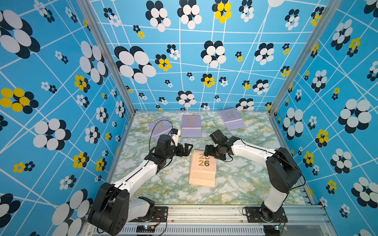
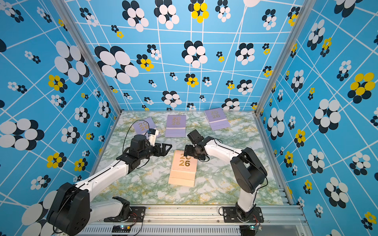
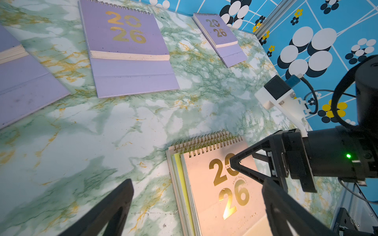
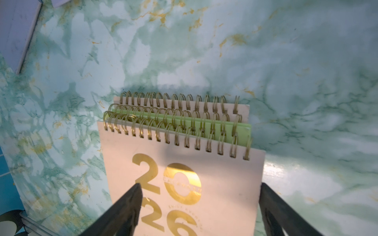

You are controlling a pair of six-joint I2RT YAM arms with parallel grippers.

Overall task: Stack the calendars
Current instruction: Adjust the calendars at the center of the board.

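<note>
The stack of calendars (image 1: 203,169), with a peach cover on top and a yellow calendar (image 4: 204,125) under it, lies near the middle of the tabletop (image 1: 245,175). Three lilac calendars (image 1: 191,125) lie apart along the far edge. The right gripper (image 1: 207,151) hangs spread over the stack's spiral end. The left gripper (image 1: 189,150), also spread, is just beside it.

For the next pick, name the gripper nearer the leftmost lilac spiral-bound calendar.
Left. The left gripper hovers in front of the lilac calendar; the right gripper is farther, over the peach calendar stack.
</note>
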